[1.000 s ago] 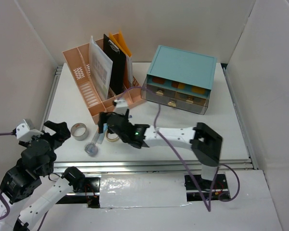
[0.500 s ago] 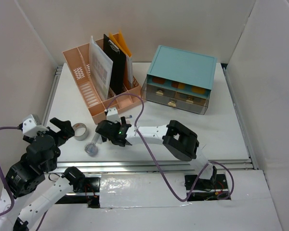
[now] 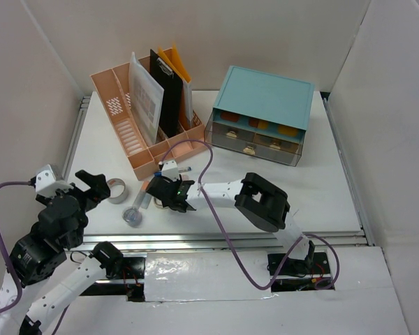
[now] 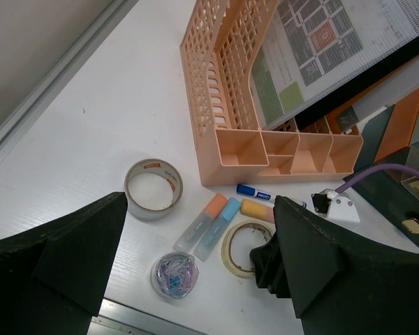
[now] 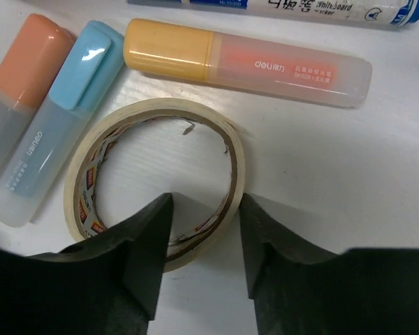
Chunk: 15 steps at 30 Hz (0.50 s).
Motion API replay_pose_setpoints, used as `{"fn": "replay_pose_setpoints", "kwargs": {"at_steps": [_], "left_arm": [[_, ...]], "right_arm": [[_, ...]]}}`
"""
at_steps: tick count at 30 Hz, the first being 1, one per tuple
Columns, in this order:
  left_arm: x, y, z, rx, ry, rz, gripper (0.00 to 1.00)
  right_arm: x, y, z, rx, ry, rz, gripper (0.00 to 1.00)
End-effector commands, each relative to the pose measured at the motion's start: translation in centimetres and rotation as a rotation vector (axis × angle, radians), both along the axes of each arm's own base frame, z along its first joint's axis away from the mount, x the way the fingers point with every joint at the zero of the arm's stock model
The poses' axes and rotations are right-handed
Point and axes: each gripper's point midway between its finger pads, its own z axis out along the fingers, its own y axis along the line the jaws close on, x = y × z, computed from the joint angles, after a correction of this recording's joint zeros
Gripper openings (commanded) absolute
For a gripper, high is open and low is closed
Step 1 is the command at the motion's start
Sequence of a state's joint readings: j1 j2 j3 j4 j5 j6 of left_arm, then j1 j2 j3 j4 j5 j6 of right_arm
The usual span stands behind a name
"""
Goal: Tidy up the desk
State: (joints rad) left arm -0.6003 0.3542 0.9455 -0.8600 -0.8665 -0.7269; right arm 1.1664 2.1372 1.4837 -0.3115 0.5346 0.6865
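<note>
— Where are your eyes?
— One is high above and behind me, looking down on the whole bench [image 3: 321,188]. The left wrist looks from farther back. The right wrist is close above the cream tape roll [image 5: 160,106].
— Overlap?
— That roll.

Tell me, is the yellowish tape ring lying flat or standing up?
Lying flat. The tape ring shows its whole circle, with the white desk visible through its hole.

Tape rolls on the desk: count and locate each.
2. The grey roll lies left of the highlighters; the beige roll lies beside them, its rim between the fingers of the right hand.
</note>
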Motion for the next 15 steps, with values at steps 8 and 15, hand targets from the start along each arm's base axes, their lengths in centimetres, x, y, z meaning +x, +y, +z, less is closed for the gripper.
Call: {"fn": "replay_pose_setpoints", "kwargs": {"at_steps": [8,15], "left_arm": [[0.1,-0.1,1.0,-0.001,-0.043,-0.017,0.99],[-0.2,0.2,1.1,-0.009,-0.057,-0.012,0.99]], "right_arm": [[-0.1,-0.9,2.2,0.059,0.0,-0.036,0.0],[0.0,-3.1,11.8,0.164,-0.121,-0.033,0.0]]}}
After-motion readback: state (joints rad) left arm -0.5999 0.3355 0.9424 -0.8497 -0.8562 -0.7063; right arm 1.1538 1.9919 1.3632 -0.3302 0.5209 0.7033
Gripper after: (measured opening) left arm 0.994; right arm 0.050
